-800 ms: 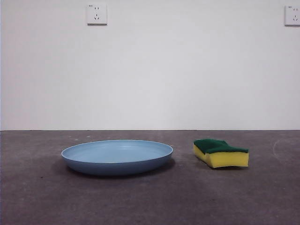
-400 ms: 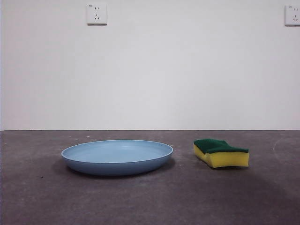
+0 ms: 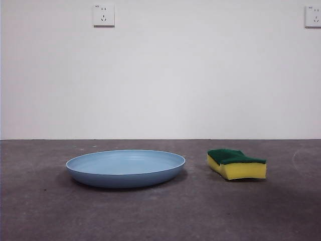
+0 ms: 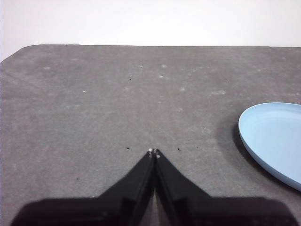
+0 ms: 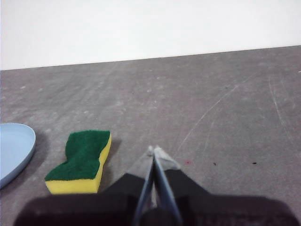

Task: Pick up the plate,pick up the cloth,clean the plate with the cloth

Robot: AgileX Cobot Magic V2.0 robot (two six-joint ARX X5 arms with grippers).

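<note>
A: Plate (image 3: 125,168) first, as the largest thing: wide, shallow, light blue, lying flat on the grey table (image 3: 160,216), apart from everything else. It looks like light, stiff plastic with a smooth raised rim, so it is probably slippery; the rim is the likely place to take hold, since the flat middle offers nothing to pinch.

B: And the sponge (image 3: 236,163)?

A: Much smaller, resting on the table near the plate's side but not touching it, green scouring layer up, yellow foam below. It should be soft and springy and will squash under the jaws; pinching across its narrow wavy waist seems safest.

B: Where are the grippers?

A: The left gripper (image 4: 154,152) hangs over bare table with the plate off to one side, jaws pressed together on nothing. The right gripper (image 5: 154,150) is just beside the sponge, jaws likewise closed and empty. Neither appears in the front view.

B: So nothing is lifted yet.

A: No; both must spread their jaws before any grasp.
</note>
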